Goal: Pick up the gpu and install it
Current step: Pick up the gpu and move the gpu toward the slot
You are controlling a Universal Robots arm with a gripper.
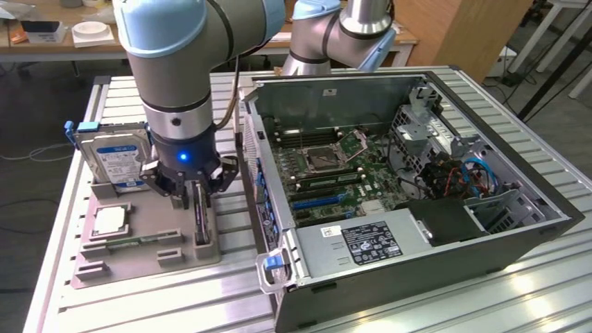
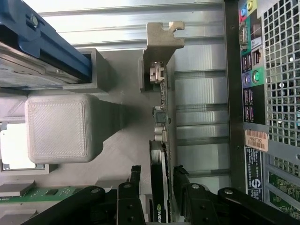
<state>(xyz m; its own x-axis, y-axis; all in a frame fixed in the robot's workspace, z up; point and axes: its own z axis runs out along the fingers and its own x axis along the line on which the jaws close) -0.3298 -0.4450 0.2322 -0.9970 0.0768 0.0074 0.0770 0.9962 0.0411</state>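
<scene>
- The tool [image 1: 197, 193] [image 2: 157, 187] is standing with its fingers apart, straddling the gpu [image 1: 201, 220] [image 2: 160, 140] without clamping it.
- The gpu is standing on edge in a slot of the grey holder [image 1: 138, 258] [image 2: 122, 154]; a small pale logo on it reads "nvidia".
- The hard drive [image 1: 116, 156] is showing a blue label, unreadable.
- The open computer case [image 1: 518, 229] is sitting beside the holder on the worktop [image 1: 185, 305], carrying an orange sticker [image 2: 257, 139] and a black label [image 1: 379, 243], both illegible.

Silver-grey arm [image 1: 171, 76], light-blue caps [image 1: 152, 28], black fingers [image 2: 132, 190]
</scene>
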